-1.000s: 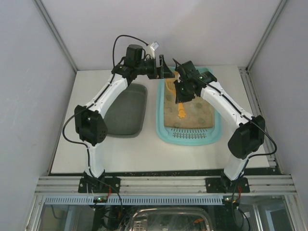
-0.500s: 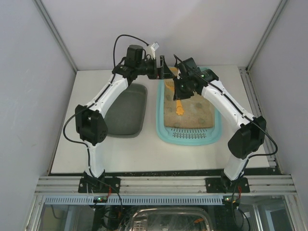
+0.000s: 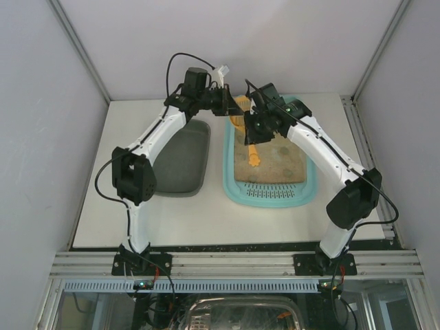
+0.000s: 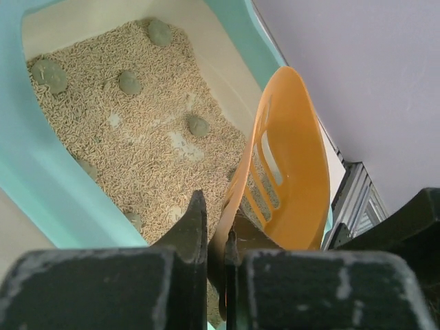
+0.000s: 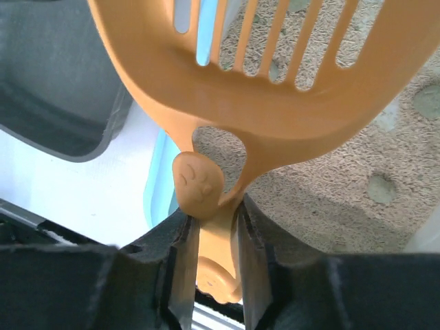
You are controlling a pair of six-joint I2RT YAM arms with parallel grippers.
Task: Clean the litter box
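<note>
Over the litter box's (image 4: 48, 192) 11 o'clock corner — right gripper (image 5: 214, 227) opening around the handle of the orange litter scoop (image 5: 275, 89), left gripper (image 4: 216, 230) pinching its rim.

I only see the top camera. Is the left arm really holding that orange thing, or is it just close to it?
Observer: It is holding it. The left wrist view shows the left tool shut on an orange slotted plastic scoop.
Operator: Is there any poop in the sand?
Observer: Yes. Several round grey-green lumps lie on the beige sandy litter inside the large light-turquoise plastic litter box.
</note>
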